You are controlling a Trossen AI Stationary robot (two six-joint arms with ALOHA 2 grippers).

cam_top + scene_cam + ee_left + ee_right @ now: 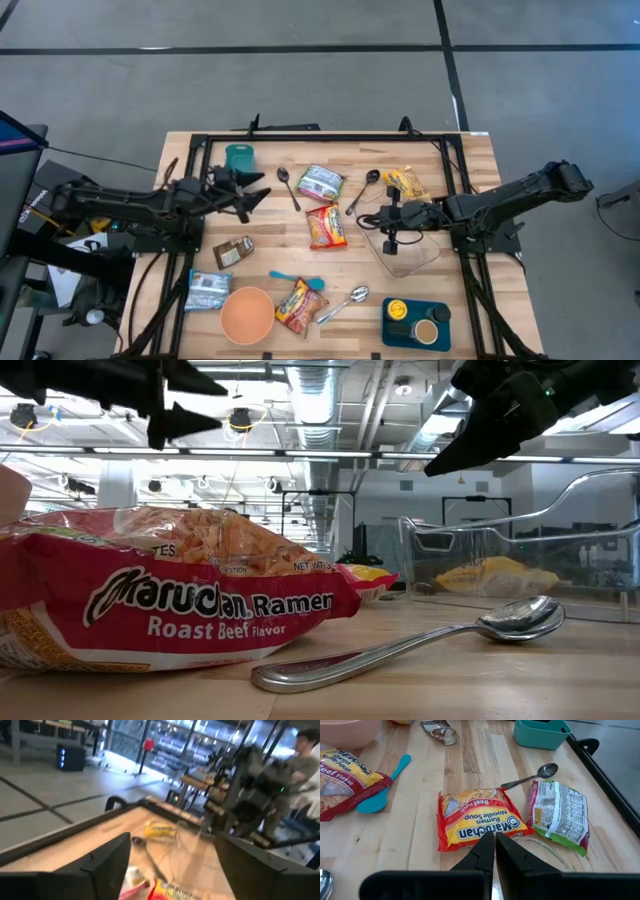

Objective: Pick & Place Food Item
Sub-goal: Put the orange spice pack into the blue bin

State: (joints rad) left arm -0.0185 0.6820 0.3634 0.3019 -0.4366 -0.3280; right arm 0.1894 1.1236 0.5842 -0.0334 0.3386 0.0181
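A red Maruchan ramen packet (327, 226) lies flat at the table's middle; it also shows in the right wrist view (477, 820). My right gripper (368, 222) is shut and empty. It hovers just right of this packet, over the left edge of a clear plastic container (408, 252); its fingertips (495, 845) point toward the packet. My left gripper (262, 188) is open and empty above the table's left half, right of a teal cup (240, 157); its fingers stand wide apart in the left wrist view (172, 865).
A green-and-white packet (320, 183), a yellow packet (405, 183) and two dark spoons lie at the far side. Near the front edge are an orange bowl (247, 314), a second ramen packet (300, 303), a teal spoon (297, 279), a metal spoon (345, 303) and a teal tray (418, 322).
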